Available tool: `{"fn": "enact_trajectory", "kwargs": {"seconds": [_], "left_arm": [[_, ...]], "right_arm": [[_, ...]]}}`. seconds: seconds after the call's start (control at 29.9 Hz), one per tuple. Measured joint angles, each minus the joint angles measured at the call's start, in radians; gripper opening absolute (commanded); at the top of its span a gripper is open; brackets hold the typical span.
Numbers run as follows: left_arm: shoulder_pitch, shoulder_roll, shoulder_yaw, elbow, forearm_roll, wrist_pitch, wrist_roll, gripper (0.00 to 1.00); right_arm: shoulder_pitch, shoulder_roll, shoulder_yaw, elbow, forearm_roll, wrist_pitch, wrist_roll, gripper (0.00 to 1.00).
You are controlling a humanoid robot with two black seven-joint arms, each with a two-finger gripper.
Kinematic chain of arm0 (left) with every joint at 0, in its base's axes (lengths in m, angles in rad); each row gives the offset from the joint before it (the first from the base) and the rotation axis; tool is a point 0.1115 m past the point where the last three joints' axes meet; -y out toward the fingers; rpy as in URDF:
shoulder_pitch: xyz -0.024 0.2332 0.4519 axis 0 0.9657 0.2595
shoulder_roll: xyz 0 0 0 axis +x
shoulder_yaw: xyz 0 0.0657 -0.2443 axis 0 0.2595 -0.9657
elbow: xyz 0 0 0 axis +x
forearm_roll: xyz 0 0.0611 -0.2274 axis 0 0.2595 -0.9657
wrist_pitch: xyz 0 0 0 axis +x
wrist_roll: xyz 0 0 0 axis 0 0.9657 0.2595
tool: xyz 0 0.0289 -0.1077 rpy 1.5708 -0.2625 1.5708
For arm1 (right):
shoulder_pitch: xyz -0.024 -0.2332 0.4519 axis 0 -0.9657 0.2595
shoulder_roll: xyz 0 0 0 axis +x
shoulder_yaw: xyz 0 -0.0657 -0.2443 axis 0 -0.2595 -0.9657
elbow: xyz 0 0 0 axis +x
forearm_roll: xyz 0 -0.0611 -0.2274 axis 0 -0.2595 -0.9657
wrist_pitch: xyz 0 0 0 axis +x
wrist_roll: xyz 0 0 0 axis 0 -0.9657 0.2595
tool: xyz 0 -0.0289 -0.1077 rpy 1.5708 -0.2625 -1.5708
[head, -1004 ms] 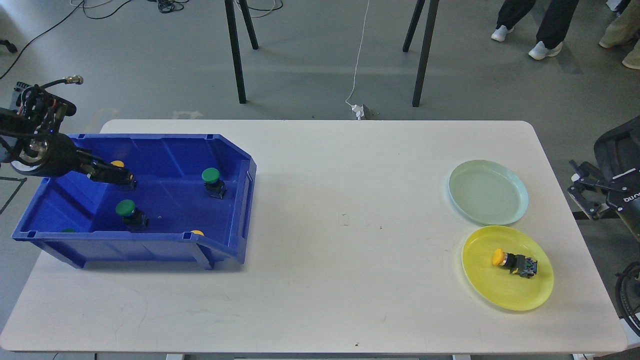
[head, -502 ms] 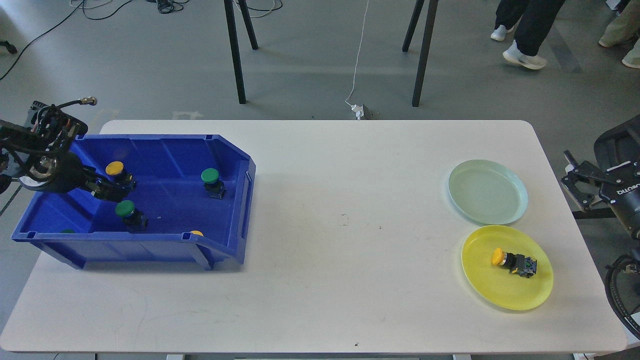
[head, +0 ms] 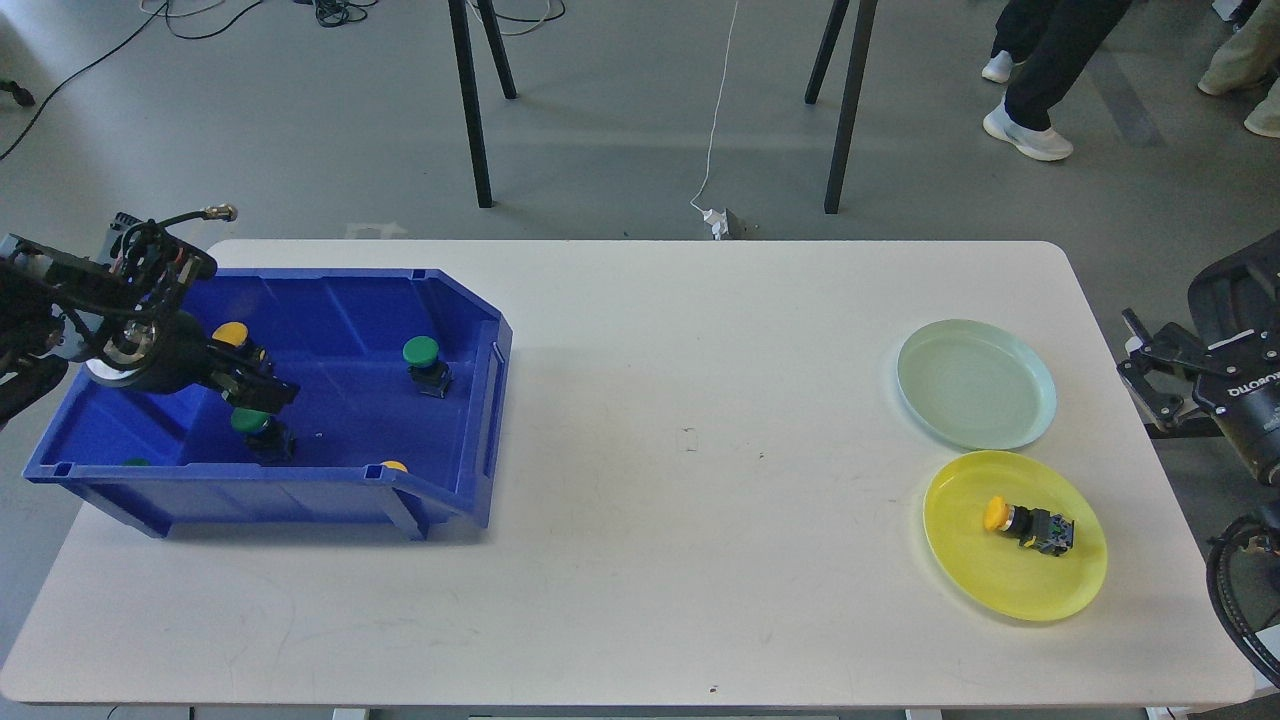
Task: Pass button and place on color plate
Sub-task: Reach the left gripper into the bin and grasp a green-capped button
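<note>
Whereas a second earlier the left gripper (head: 262,390) was held above the yellow button (head: 232,335) at the far left of the blue bin (head: 455,300), it is now seen shifted nearer and to the right, above the green button (head: 252,422) in the near part of the bin. From this a change of target is judged: the green button, not the yellow one, is probably being approached for the pick, and no pass has begun. The green button is shown standing with its cap up and tilted slightly left, its long axis near vertical, its dark body below and to the right. Whether the jaws are apart or together cannot be told, the fingers being dark and foreshortened. A second green button (head: 422,352) stands farther right in the bin. At the right edge the right gripper (head: 1140,365) is held off the table, jaws apart, beyond the pale green plate (head: 1030,420); a yellow button (head: 1000,514) already lies on its side on the yellow plate (head: 1000,590), cap to the left.
</note>
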Motion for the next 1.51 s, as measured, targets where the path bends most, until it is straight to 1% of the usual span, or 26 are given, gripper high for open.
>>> {"fn": "enact_trajectory", "kwargs": {"seconds": [0.47,0.77,0.97,1.04,1.14,1.17,1.24,1.37,1.51], "left_arm": [[0.041,-0.013,-0.001,0.013,-0.002,0.000,0.000,0.95],[0.056,-0.016,-0.002,0.019,-0.003,0.000,0.000,0.90],[0.077,-0.037,-0.001,0.067,-0.002,0.000,0.000,0.87],[0.078,-0.043,0.000,0.072,-0.002,0.000,0.000,0.82],[0.078,-0.045,0.001,0.075,0.001,0.000,0.000,0.72],[0.078,-0.046,0.001,0.075,0.002,0.000,0.000,0.70],[0.078,-0.046,0.001,0.075,0.003,0.000,0.000,0.69],[0.079,-0.048,0.002,0.075,0.004,0.000,0.000,0.60],[0.079,-0.048,0.002,0.078,0.007,0.000,0.000,0.36]], "right_arm": [[-0.005,0.002,-0.002,0.000,-0.001,0.000,0.000,0.97],[-0.006,0.002,-0.002,0.000,-0.001,0.000,-0.001,0.97],[-0.007,0.002,-0.002,0.000,-0.001,0.001,-0.001,0.97],[-0.007,0.002,-0.002,0.000,-0.001,0.001,-0.001,0.97],[-0.008,0.002,-0.002,0.000,-0.001,0.001,-0.001,0.97],[-0.008,0.002,-0.002,0.000,-0.001,0.001,-0.001,0.97],[-0.008,0.001,-0.002,0.001,-0.001,0.000,-0.001,0.97],[-0.009,0.000,-0.002,0.001,-0.001,0.000,-0.001,0.97],[-0.014,0.000,-0.001,0.002,0.000,0.000,-0.001,0.97]]}}
